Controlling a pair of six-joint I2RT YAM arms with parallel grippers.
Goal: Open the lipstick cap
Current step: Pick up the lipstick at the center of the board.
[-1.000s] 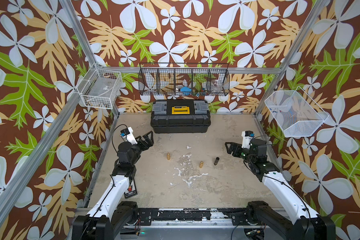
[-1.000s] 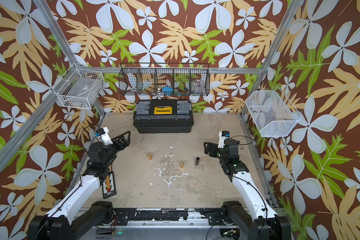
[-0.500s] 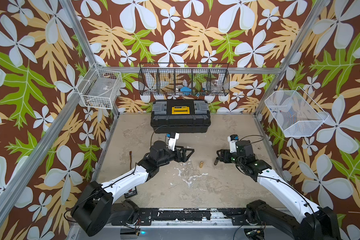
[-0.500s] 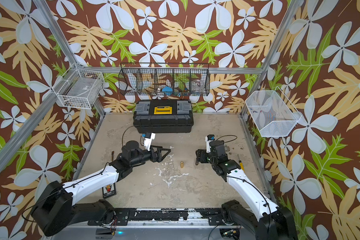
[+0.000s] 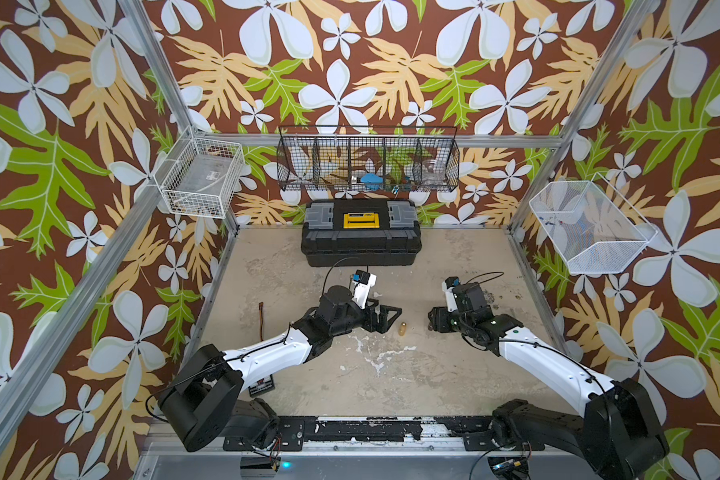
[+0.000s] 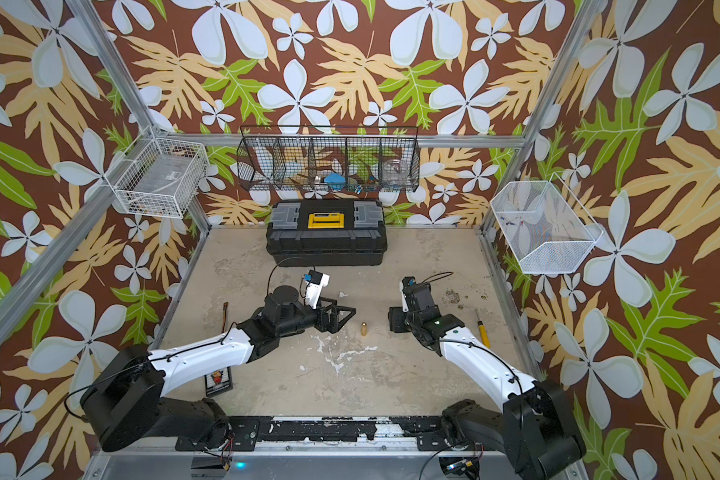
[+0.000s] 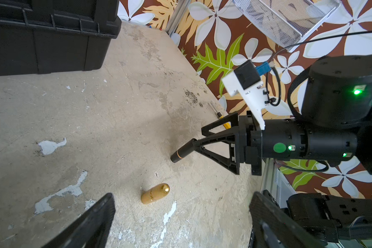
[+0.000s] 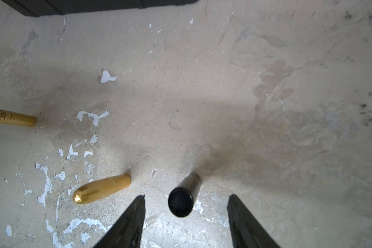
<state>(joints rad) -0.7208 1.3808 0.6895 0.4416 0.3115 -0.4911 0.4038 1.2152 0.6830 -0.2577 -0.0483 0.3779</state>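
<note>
A black lipstick (image 8: 180,201) with a thin gold band stands on the floor right of centre. My right gripper (image 8: 187,196) is open with one finger on each side of it, and a gap shows on both sides. The left wrist view shows that tube (image 7: 178,155) at the right gripper's fingertips. A gold lipstick (image 5: 402,328) stands at the centre, between the two arms. My left gripper (image 7: 183,194) is wide open and points at it (image 7: 155,193) without touching. Another gold lipstick (image 8: 11,119) shows at the edge of the right wrist view. In both top views the right gripper (image 6: 395,322) hides the black tube.
A black toolbox (image 5: 360,235) stands against the back wall. A yellow-handled screwdriver (image 6: 484,332) lies by the right wall. A thin brown stick (image 5: 261,320) and a small card (image 6: 219,380) lie at the left. Wire baskets (image 5: 368,164) hang on the walls.
The left arm swung from the left wall to the centre, and its gripper now covers the left gold lipstick. The right gripper moved left and down around the black lipstick, jaws narrowing.
</note>
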